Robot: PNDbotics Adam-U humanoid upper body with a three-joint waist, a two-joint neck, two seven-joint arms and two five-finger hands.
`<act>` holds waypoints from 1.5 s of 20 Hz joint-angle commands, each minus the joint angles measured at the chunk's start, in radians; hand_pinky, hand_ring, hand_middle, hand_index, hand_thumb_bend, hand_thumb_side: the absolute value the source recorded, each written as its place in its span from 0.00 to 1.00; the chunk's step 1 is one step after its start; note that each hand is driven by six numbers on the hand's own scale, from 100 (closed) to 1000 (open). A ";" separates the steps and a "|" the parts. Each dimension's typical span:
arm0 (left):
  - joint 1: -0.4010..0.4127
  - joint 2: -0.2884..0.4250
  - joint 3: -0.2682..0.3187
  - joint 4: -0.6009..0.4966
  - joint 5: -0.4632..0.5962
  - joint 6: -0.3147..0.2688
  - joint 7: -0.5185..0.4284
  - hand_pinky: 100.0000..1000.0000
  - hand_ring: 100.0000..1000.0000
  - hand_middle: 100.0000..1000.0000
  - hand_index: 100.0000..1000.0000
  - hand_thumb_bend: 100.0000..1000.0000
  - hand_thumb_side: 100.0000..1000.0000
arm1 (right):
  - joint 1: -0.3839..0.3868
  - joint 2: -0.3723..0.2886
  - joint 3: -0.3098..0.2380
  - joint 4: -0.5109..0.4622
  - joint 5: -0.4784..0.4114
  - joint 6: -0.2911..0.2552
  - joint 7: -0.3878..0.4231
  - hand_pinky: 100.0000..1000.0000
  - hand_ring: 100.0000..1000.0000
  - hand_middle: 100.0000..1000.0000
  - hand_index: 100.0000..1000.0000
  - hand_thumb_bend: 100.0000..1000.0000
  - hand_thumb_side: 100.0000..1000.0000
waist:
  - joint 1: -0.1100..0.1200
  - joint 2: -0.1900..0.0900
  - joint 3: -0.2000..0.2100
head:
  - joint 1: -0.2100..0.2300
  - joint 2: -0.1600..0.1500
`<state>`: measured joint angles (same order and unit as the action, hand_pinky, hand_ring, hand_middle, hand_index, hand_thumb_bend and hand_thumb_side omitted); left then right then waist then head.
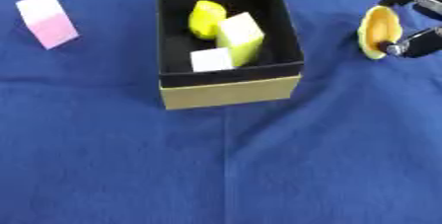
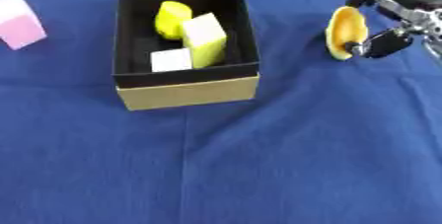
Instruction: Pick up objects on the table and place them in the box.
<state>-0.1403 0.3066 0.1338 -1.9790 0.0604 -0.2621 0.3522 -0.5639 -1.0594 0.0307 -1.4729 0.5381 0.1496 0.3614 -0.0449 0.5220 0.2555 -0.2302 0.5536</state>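
Note:
A black-lined cardboard box [image 1: 231, 92] stands at the top middle of the blue cloth. Inside it lie a yellow rounded object [image 1: 205, 18], a yellow-green block [image 1: 240, 38] and a small white block [image 1: 211, 60]. To the box's right, my right hand [image 2: 393, 16] is spread open at a yellow-orange oval object [image 2: 345, 31], upright, with fingers above it and the thumb below. A pink and white block [image 1: 48, 19] stands on the cloth far left of the box. My left hand shows in neither view.
Blue cloth [image 1: 224, 168] covers the whole table, with wide bare cloth in front of the box and a crease running down its middle.

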 commanded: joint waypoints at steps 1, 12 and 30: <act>-0.004 0.007 0.008 -0.021 -0.008 -0.002 -0.001 0.75 0.50 0.46 0.78 0.06 0.62 | -0.010 -0.018 -0.002 0.008 0.036 -0.002 0.022 0.85 0.86 0.72 0.84 0.36 0.14 | 0.000 -0.015 0.003 | -0.003 -0.014; -0.009 0.006 0.009 -0.021 -0.009 -0.001 0.000 0.75 0.50 0.46 0.78 0.06 0.62 | -0.032 0.003 0.003 -0.003 0.015 -0.020 0.003 0.81 0.76 0.53 0.67 0.36 0.12 | -0.006 -0.014 0.000 | -0.004 -0.013; -0.007 0.028 0.018 -0.021 -0.004 0.001 0.004 0.76 0.51 0.46 0.78 0.07 0.58 | -0.024 -0.014 0.019 -0.116 -0.079 0.001 -0.085 0.77 0.69 0.46 0.62 0.37 0.11 | -0.017 -0.098 -0.032 | 0.005 0.026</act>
<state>-0.1442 0.3057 0.1405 -1.9790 0.0568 -0.2614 0.3530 -0.5798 -1.0340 0.0591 -1.5651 0.4699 0.1519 0.2749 -0.0644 0.4471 0.2252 -0.2282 0.5752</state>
